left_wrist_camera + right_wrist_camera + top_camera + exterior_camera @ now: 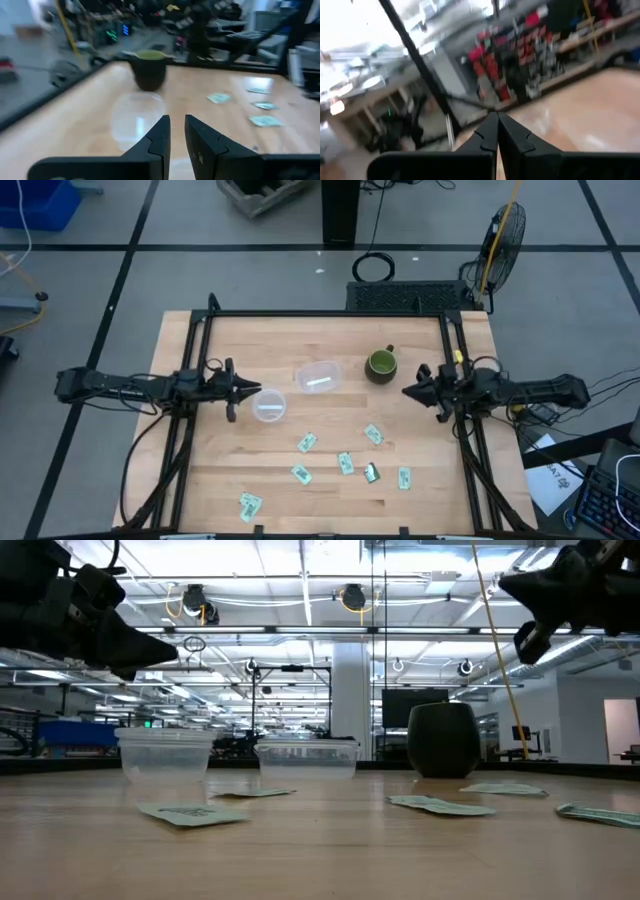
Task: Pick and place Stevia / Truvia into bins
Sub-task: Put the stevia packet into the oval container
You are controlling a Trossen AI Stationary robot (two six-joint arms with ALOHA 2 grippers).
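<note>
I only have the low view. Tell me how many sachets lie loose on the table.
Observer: Eight sachets, counted from above.
Operator: Report what's in the tubs.
Observer: The rounded-square tub holds one white strip, likely a sachet; the round tub has one too.
Operator: Give me the left tool.
Observer: The left tool hovers at the round tub's edge, fingers slightly apart, holding nothing.
</note>
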